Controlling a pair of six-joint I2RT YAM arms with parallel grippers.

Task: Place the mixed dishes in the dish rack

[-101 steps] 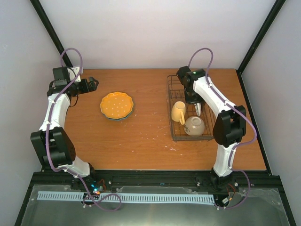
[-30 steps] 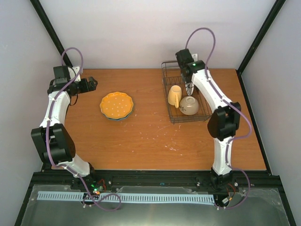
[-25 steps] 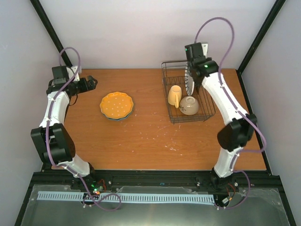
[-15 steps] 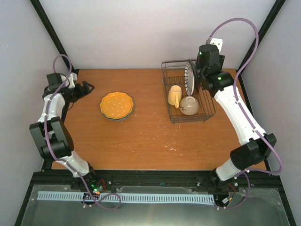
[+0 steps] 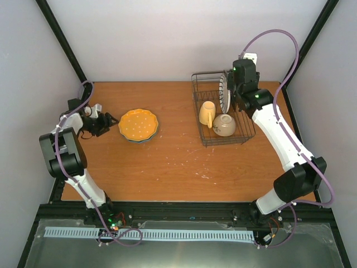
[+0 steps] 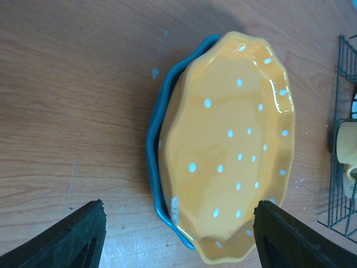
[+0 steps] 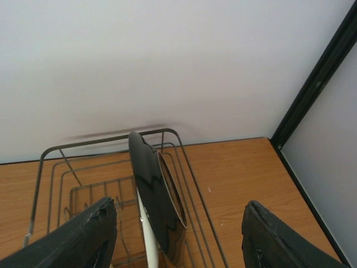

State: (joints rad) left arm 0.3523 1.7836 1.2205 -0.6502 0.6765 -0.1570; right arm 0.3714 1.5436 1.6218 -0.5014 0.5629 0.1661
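A dotted orange-yellow plate (image 5: 138, 124) (image 6: 228, 151) lies on a blue plate (image 6: 157, 128) at the table's left middle. My left gripper (image 5: 107, 123) (image 6: 178, 207) is low beside them, open, its fingers either side of the stack's near rim without touching it. The dish rack (image 5: 223, 143) (image 7: 83, 142) stands at the back right. It holds a yellow mug (image 5: 207, 113), a cream bowl (image 5: 224, 125) and two plates on edge, a dark-backed one (image 7: 153, 190) and a white one (image 7: 146, 240). My right gripper (image 5: 237, 96) (image 7: 179, 204) hovers open above those plates, holding nothing.
Black frame posts (image 5: 61, 39) and grey walls close in the table at the back and sides. The rack's right side sits near the back right corner (image 7: 279, 142). Bare wood lies between the plates and the rack.
The rack has slid toward the back wall. My right gripper has risen off the upright plates. My left arm has swung down to the plate stack, its jaws narrowing a little.
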